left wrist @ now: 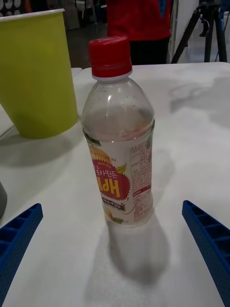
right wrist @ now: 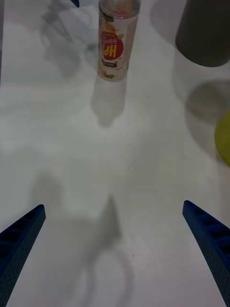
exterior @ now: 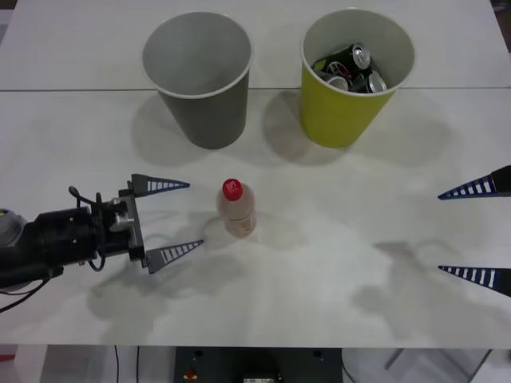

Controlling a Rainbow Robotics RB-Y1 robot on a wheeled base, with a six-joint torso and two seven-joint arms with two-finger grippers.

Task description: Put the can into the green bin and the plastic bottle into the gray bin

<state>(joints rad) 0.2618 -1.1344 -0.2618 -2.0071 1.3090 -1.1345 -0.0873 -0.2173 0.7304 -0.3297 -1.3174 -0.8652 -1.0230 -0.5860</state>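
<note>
The left claw (exterior: pixel 182 215) is sitting spread wide at nine o'clock of the upright plastic bottle (exterior: pixel 237 209) on the bench (exterior: pixel 335 239), risking tipping the light bottle if one finger arrives first.

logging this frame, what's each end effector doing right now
Left end effector: open, empty, facing the small clear red-capped plastic bottle.
Right end effector: open, empty.
</note>
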